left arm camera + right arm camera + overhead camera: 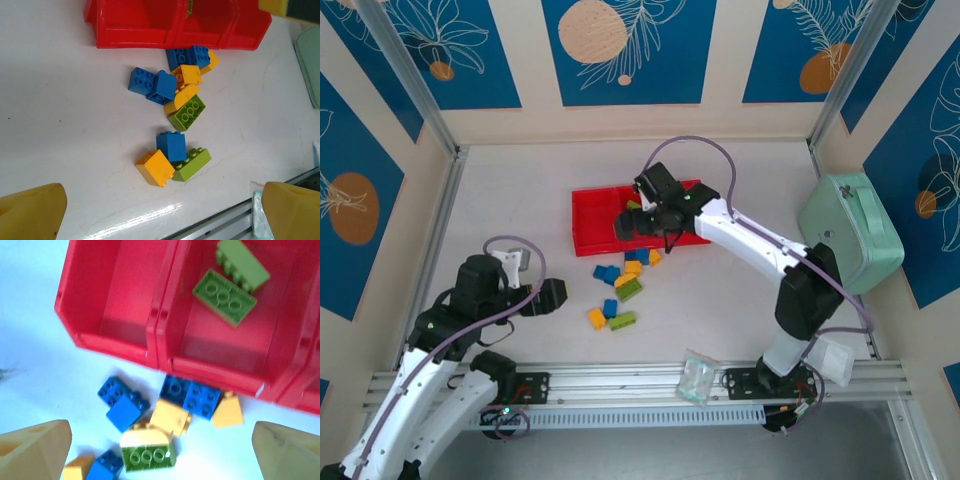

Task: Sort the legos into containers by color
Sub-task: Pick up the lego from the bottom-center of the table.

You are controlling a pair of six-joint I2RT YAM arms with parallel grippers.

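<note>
Partly hidden red tray (pixel 590 215) under right claw (pixel 160 450), spread, empty, left claw (pixel 161 215) spread too, two green legos (pixel 225 296) blurred.

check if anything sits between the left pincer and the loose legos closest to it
Nothing visible does. The left pincer is open, and just bare table lies between it and the nearest orange-yellow brick, which has a blue brick and a green brick touching it.
</note>
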